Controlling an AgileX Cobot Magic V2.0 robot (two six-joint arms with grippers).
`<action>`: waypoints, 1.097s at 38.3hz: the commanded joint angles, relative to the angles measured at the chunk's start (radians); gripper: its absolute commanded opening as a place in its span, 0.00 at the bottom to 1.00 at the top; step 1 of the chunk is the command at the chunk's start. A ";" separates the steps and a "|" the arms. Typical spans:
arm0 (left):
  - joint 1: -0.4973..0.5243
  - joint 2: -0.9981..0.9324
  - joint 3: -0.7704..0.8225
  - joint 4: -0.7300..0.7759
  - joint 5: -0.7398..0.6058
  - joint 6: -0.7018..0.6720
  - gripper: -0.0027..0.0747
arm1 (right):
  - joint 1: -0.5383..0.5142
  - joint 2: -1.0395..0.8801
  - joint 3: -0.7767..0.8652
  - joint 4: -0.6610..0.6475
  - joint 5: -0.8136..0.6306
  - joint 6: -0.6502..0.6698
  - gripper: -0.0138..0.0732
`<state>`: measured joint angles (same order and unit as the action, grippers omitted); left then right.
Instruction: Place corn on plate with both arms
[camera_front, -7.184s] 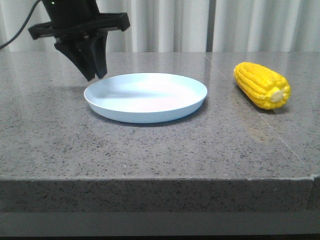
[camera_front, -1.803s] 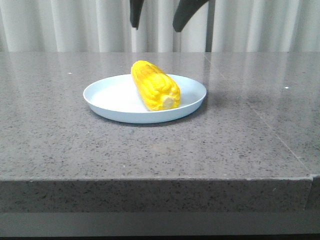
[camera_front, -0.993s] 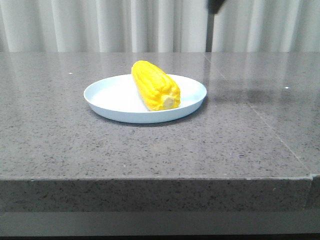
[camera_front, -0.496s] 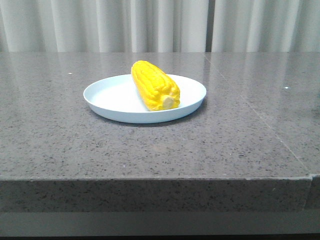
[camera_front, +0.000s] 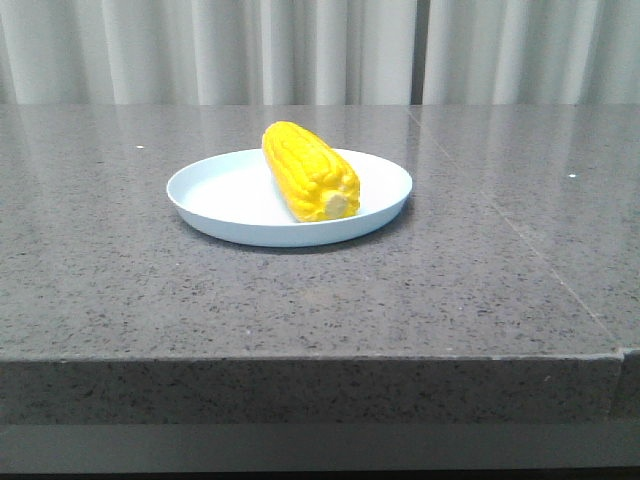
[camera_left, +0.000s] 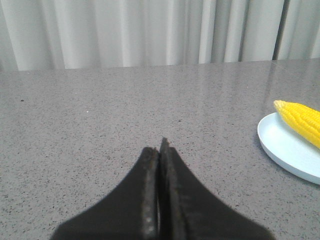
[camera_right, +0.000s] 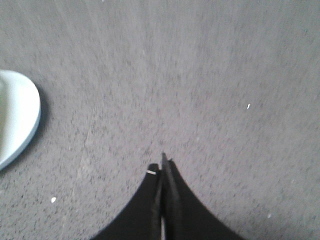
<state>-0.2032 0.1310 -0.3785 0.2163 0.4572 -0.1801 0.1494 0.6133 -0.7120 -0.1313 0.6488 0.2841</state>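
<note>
The yellow corn (camera_front: 310, 172) lies on the pale blue plate (camera_front: 220, 190) at the middle of the grey table, its pale stub end toward the front. Neither arm shows in the front view. In the left wrist view my left gripper (camera_left: 161, 150) is shut and empty over bare table, with the plate's edge (camera_left: 282, 147) and the corn's tip (camera_left: 300, 117) off to one side. In the right wrist view my right gripper (camera_right: 163, 164) is shut and empty above the table, with a part of the plate's rim (camera_right: 20, 120) apart from it.
The grey stone table (camera_front: 300, 300) has its front edge close to the camera. A seam (camera_front: 540, 255) runs across its right part. White curtains (camera_front: 200, 50) hang behind the table.
The corn went from the table at the right onto the plate. The dark gripper parts above the plate rose and left the front view. My right gripper moved in the last half second.
</note>
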 joint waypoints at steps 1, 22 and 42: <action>0.000 0.010 -0.028 0.003 -0.081 -0.006 0.01 | -0.008 -0.124 0.073 -0.056 -0.186 -0.013 0.09; 0.000 0.010 -0.028 0.003 -0.081 -0.006 0.01 | -0.008 -0.436 0.264 -0.068 -0.294 -0.013 0.09; 0.000 0.010 -0.028 0.003 -0.081 -0.006 0.01 | -0.008 -0.436 0.264 -0.068 -0.294 -0.013 0.09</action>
<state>-0.2032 0.1310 -0.3785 0.2163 0.4572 -0.1801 0.1472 0.1660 -0.4233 -0.1772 0.4436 0.2838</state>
